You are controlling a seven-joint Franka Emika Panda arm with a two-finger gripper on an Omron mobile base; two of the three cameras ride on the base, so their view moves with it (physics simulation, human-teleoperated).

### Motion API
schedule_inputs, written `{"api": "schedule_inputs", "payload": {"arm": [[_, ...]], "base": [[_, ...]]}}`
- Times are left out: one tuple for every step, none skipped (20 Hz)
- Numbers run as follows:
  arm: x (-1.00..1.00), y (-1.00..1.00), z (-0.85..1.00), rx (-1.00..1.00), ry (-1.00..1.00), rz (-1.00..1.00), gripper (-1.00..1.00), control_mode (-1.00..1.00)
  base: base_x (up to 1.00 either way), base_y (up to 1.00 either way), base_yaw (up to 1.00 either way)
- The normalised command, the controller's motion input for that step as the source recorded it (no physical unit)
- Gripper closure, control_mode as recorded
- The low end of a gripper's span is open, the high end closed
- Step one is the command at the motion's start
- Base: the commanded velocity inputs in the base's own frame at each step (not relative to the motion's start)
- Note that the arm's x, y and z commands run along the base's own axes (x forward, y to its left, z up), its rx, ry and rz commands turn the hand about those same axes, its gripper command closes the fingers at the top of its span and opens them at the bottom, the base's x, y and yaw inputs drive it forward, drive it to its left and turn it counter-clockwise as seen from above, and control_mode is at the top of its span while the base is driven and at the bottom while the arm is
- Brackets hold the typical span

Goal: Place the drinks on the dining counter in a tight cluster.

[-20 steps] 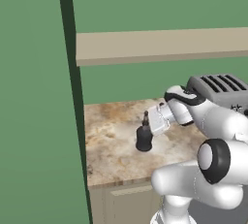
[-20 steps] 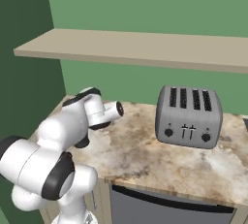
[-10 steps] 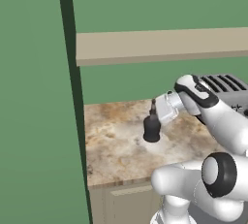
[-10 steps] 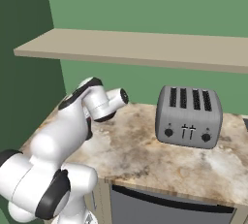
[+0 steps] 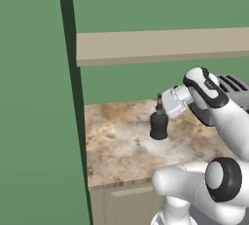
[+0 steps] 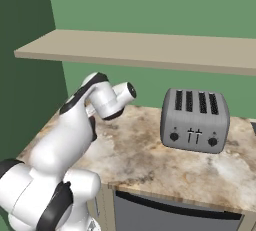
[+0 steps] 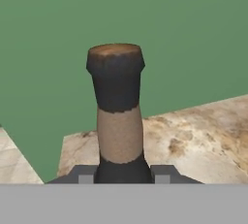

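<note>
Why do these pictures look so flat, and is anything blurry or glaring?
Left base view: even light with no glare; the black bottle looks raised and throws no visible shadow on the marbled counter. Right base view: the toaster is sharp, with a dull sheen. Hand view: the bottle's neck looks coarse and smeared up close, between the gripper jaws.

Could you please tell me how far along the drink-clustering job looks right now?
Nothing looks placed yet. In hand: the gripper is shut on the squat black bottle with a thin neck, lifted off the small marbled counter beside the grey toaster. Left: carrying it to the dining counter.
</note>
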Motion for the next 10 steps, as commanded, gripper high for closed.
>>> {"api": "schedule_inputs", "payload": {"arm": [[-0.40, 0.00, 0.32, 0.00, -0.12, 0.00, 1.00, -1.00], [-0.44, 0.00, 0.41, 0.00, -0.11, 0.00, 1.00, -1.00], [-0.41, 0.00, 0.47, 0.00, -0.08, 0.00, 1.00, -1.00], [-0.31, 0.00, 0.51, 0.00, -0.09, 0.00, 1.00, -1.00], [-0.20, 0.00, 0.50, 0.00, -0.08, 0.00, 1.00, -1.00], [-0.09, 0.00, 0.31, 0.00, -0.08, 0.00, 1.00, -1.00], [-0.09, 0.00, 0.10, 0.00, -0.09, 0.00, 1.00, -1.00], [-0.19, 0.00, 0.06, 0.00, -0.12, 0.00, 1.00, -1.00], [-0.25, 0.00, 0.01, 0.00, -0.12, 0.00, 1.00, -1.00], [-0.32, 0.00, 0.02, 0.00, -0.13, 0.00, 1.00, -1.00]], "base": [[0.00, 0.00, 0.00], [0.00, 0.00, 0.00], [0.00, 0.00, 0.00], [0.00, 0.00, 0.00], [0.00, 0.00, 0.00], [0.00, 0.00, 0.00], [0.00, 0.00, 0.00], [0.00, 0.00, 0.00], [0.00, 0.00, 0.00], [0.00, 0.00, 0.00]]}}
